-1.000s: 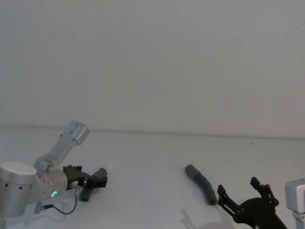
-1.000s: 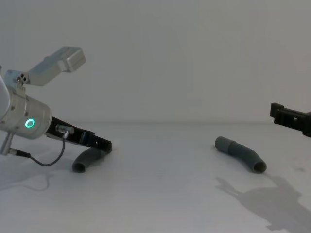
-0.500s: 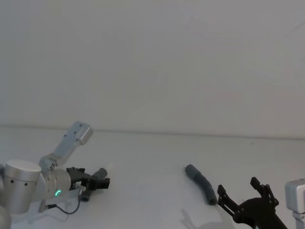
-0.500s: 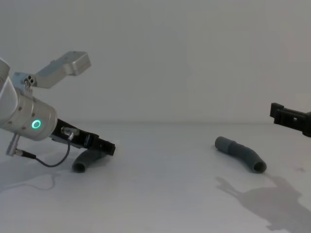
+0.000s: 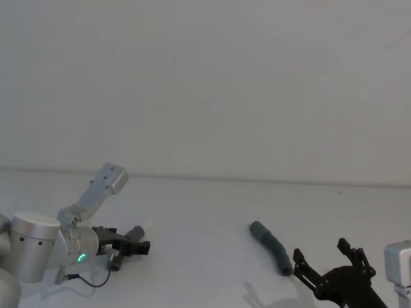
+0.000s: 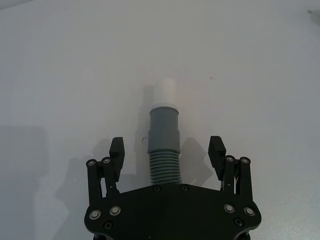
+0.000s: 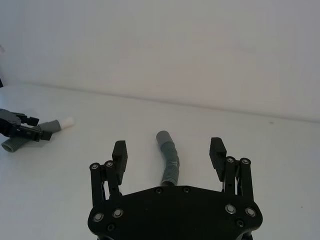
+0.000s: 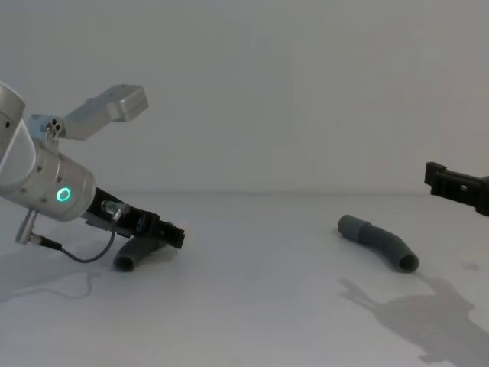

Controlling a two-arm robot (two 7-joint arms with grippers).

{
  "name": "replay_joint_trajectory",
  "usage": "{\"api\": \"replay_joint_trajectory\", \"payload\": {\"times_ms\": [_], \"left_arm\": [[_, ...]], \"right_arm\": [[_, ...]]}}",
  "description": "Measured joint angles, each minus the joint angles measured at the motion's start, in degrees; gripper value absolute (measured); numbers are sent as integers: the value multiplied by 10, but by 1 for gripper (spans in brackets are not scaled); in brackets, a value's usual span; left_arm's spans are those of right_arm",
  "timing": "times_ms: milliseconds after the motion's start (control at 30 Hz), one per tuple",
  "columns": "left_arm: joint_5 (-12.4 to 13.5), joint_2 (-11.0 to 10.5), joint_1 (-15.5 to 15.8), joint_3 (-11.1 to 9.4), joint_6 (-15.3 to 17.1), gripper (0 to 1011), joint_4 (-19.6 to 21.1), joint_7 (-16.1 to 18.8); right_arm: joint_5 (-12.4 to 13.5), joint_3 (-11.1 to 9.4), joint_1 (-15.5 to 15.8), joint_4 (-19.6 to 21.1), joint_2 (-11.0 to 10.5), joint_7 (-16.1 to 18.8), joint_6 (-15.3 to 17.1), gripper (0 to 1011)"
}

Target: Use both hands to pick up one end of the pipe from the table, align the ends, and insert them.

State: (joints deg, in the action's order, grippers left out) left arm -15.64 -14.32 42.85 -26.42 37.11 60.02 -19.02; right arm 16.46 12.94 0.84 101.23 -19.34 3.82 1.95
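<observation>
So the table (image 5: 212,205) is plain white, and the left gripper (image 6: 167,145) sits low at about 8 o'clock in the head view. Its jaws are spread wide either side of the shorter pipe piece (image 6: 164,160), touching nothing. The right gripper (image 7: 168,148) hovers at 5 o'clock, also wide open and empty, with the longer piece (image 7: 172,160) lying just ahead of it. Both pieces look like light plastic, probably bendy along the ribs and prone to rolling. I'd pinch the smooth stiff collar (image 6: 164,125) right behind the white tip (image 6: 164,92), leaving the plug free.
</observation>
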Motion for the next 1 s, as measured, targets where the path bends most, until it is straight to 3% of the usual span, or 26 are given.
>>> {"api": "replay_joint_trajectory", "payload": {"times_ms": [800, 1000], "left_arm": [[10, 8, 9, 1, -10, 1001, -20, -11], [11, 10, 11, 1, -14, 894, -26, -13]], "right_arm": [[0, 0, 0, 0, 0, 0, 0, 1002], [0, 0, 0, 0, 0, 0, 0, 1002]]}}
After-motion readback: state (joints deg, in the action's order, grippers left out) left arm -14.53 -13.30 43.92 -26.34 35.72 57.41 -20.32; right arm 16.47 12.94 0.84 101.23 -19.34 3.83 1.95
